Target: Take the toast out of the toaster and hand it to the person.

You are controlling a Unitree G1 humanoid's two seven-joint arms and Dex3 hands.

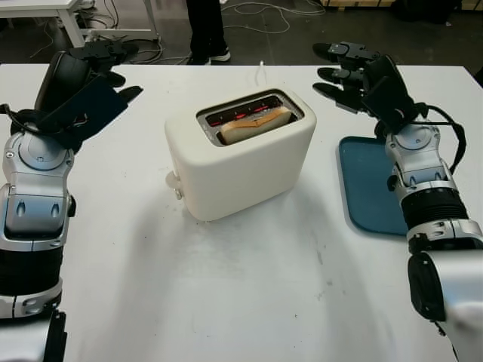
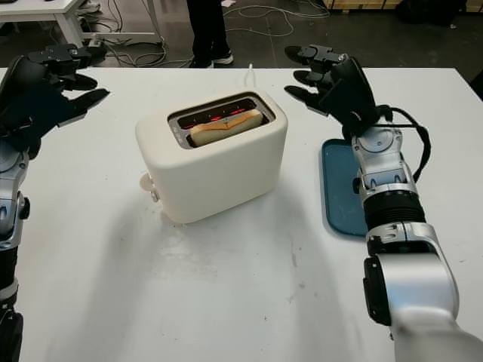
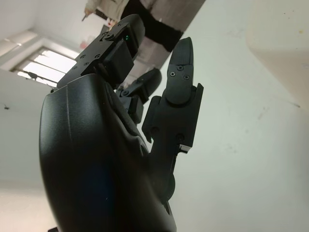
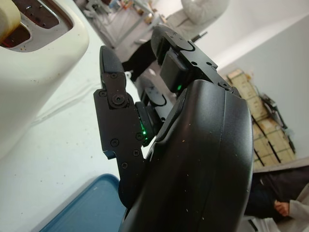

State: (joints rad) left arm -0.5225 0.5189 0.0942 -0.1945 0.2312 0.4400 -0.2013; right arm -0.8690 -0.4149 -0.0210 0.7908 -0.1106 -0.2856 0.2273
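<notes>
Counter [image 1: 226,302]: white, with toaster [image 1: 240,162] at centre.
Toast [image 1: 255,125]: sits in the toaster's front slot.
Left hand [image 1: 90,83]: open, raised left of toaster.
Right hand [image 1: 355,75]: open, raised above tray [image 1: 370,188].
Person [image 1: 205,30]: stands beyond the counter's far edge.

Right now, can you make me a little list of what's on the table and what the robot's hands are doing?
toaster: cream toaster at the table's middle, slots glowing red
toast: one slice of toast standing in the near slot, not yet taken out
tray: blue tray to the toaster's right, under the right arm
left hand: left hand open, raised left of the toaster
right hand: right hand open, raised right of the toaster
person: person's legs beyond the table's far edge
</notes>
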